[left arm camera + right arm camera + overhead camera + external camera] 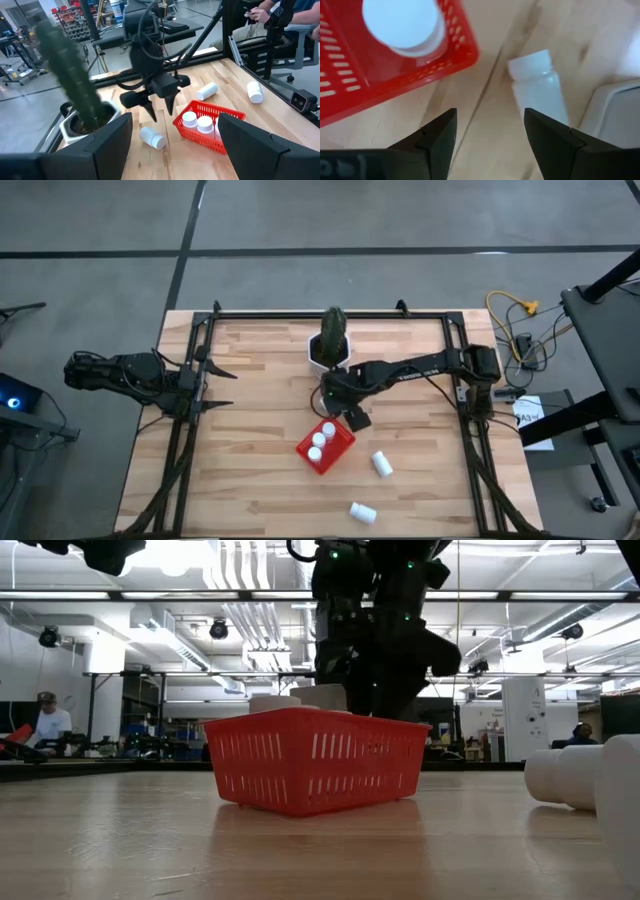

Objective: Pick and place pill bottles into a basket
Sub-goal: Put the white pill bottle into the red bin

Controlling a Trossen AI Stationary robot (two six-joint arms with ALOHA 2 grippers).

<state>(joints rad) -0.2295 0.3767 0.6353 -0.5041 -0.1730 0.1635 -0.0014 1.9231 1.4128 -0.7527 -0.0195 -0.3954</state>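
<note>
— Trouble from here, view by view?

— From above: my right gripper (345, 408) hangs at the basket's (340, 442) one o'clock, with the cactus pot (318, 352) just beyond at twelve. Three pill bottles (321, 442) stand inside the basket; two more lie on the table, one (381, 463) at its four o'clock and one (362, 511) at its five. My left gripper (222, 387) waits wide open and empty at the nine o'clock edge.

— And from table height?

— The basket wall (315, 760) with my arm behind it, bottle tops over its rim and lying bottles at the right edge. It looks light, so I judge a brush would shove it.

— The left wrist?

— My right fingers (153, 111) are parted, holding nothing, above a lying bottle (152, 137) between pot and basket.

— Your own wrist?

— That bottle (540, 85) lies off my centreline, nearer one finger (555, 145), close to the pot's rim (615, 107), with the basket corner (465, 52) on the other side. If I come straight down, that finger may land on it and roll it away, or I may clip the pot or basket. Gripped across its round side, it could squirt out.
</note>
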